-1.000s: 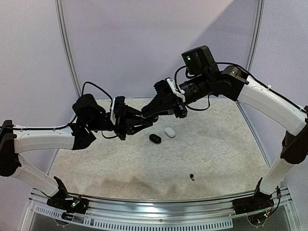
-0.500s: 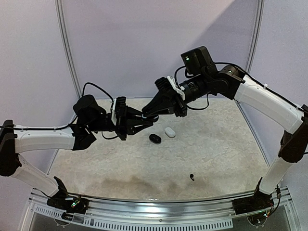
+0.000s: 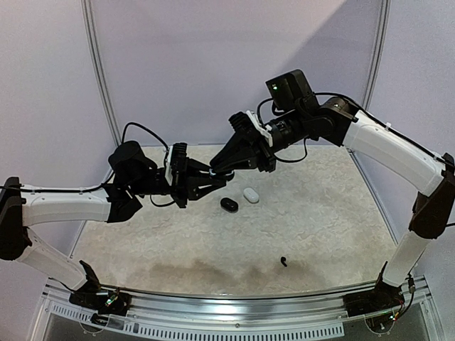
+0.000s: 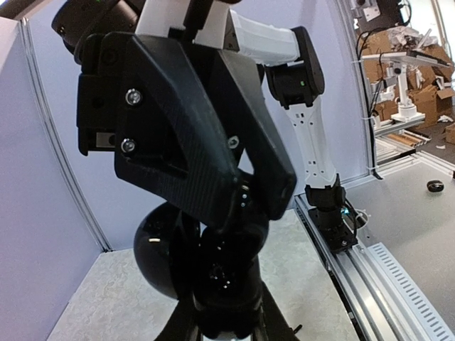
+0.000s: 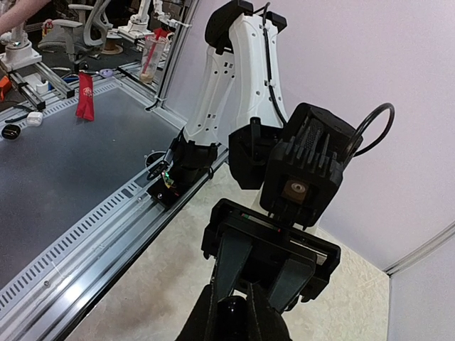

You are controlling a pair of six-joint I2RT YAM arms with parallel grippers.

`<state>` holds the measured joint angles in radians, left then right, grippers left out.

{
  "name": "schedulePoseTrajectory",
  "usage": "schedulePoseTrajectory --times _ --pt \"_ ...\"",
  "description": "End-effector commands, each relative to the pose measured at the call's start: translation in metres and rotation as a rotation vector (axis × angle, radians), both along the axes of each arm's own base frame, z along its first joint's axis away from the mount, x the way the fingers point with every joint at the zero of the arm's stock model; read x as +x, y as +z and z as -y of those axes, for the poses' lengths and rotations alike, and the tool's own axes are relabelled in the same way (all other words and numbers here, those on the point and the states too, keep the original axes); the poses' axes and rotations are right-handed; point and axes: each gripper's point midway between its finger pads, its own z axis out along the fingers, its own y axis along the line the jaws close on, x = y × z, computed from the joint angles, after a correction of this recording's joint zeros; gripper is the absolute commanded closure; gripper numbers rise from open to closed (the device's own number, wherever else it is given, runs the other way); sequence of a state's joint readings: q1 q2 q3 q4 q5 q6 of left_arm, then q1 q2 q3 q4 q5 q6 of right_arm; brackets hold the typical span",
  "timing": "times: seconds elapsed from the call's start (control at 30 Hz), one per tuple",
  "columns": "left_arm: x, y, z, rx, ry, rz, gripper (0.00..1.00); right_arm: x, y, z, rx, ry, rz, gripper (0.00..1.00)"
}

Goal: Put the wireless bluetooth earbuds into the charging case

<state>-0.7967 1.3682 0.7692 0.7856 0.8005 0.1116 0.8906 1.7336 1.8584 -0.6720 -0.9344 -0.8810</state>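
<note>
Black, glossy, rounded charging case (image 4: 162, 250) is up in the air, clamped in the left gripper (image 3: 210, 179), whose jaws are pressed onto it from both sides. Right gripper (image 3: 217, 168) comes in from above and behind, tips right at the case. Its jaws are drawn nearly together, and in the right wrist view something small and dark sits between them. Whether that is a bud I cannot tell.

One small black earbud with a curved stem (image 3: 284, 262) lies alone on the cream textured table mat (image 3: 327, 220), near the front and well apart from both arms. A black oval case (image 3: 228, 204) and a white oval case (image 3: 250, 195) rest side by side just below the meeting grippers.

Step in hand, as I judge it, is seating a bud in the held case. To do it well:
- hold the left arm rigid, with the case opening facing the right tips
- line the bud's stem up with its well before pushing — a skewed bud will ride on the rim
- press lightly and straight, then part the right jaws only once the bud sits flush
- draw the right tips out along the entry line, so the bud is not dragged out

Main risk is the smooth case twisting in the clamp under a sideways push.
</note>
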Motion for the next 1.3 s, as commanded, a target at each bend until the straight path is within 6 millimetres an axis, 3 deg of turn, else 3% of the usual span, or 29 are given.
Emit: schedulePoseTrajectory --times 0.0,0.37,1.27 --pt "-0.016 0.021 -0.001 -0.06 -0.049 0.053 1.0 0.025 -0.029 0.0 -0.09 -0.077 -0.047 0.84" --pt "-0.014 0.022 0.0 -0.059 -0.042 0.033 1.0 0.032 -0.029 0.0 -0.092 -0.106 -0.037 0.83" --pt "-0.009 0.024 0.0 -0.06 -0.024 0.007 1.0 0.042 -0.053 0.001 -0.142 -0.133 0.03 0.81"
